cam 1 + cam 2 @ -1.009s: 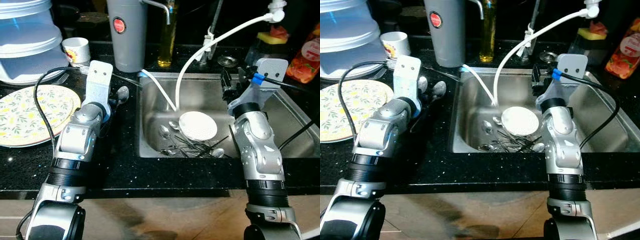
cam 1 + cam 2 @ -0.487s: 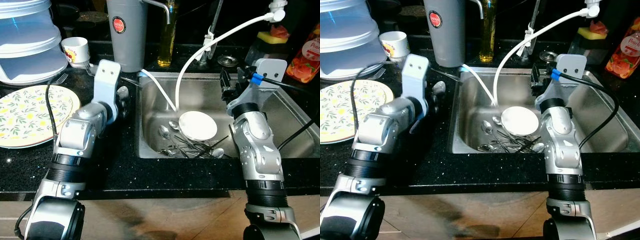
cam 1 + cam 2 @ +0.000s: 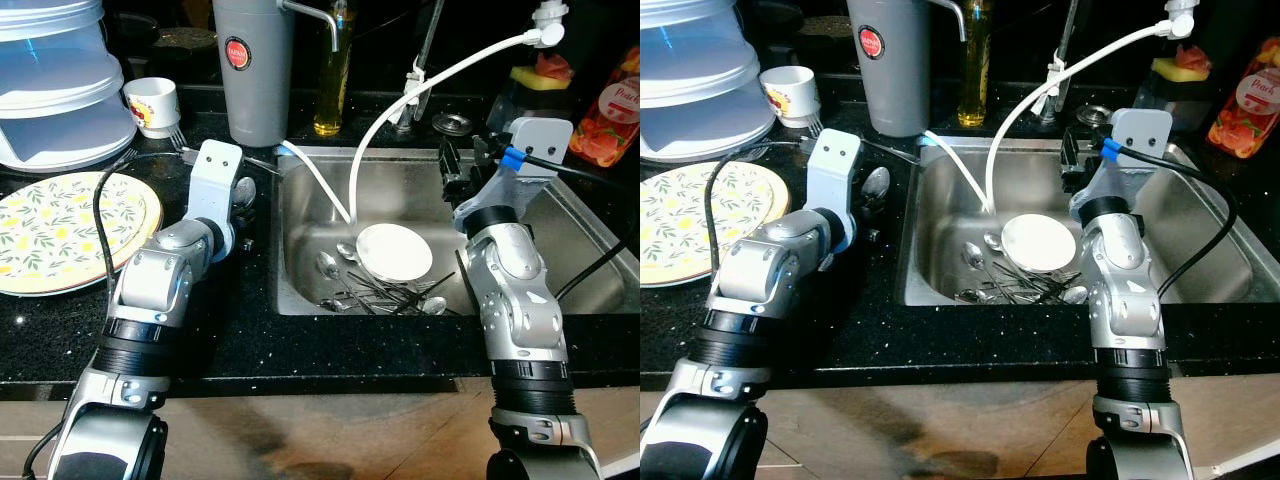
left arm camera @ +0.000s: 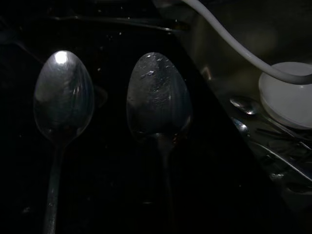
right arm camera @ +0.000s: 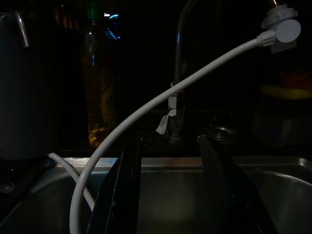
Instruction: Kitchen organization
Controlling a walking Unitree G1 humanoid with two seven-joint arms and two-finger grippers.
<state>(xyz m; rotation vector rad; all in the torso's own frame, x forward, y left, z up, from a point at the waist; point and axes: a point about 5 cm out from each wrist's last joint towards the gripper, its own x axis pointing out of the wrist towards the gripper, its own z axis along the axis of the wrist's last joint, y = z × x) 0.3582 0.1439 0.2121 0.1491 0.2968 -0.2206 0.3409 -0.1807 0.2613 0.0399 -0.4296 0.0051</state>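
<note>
A black speckled bench runs round a steel sink in a dim kitchen, with a grey dispenser, an oil bottle and a stack of clear containers along the back. My left gripper hovers low over two spoons lying side by side on the bench just beside the sink's left rim, bowls up; whether those fingers are parted or closed I cannot tell. The spoons look light, rigid and, with droplets on one bowl, probably slick; lying flat on hard stone they give little to pinch, so I judge the best hold is across the narrow neck where bowl meets handle, or along the handle, rather than on the rounded bowl. My right gripper hangs over the sink's far side with its fingers spread apart and holding nothing, facing the tap and the white hose. The sink holds a small white plate resting on a tangle of cutlery, spoons and thinner pieces crossed over one another, with a loop of the hose dipping in. A patterned plate sits on the bench to my left, with nothing on it.
</note>
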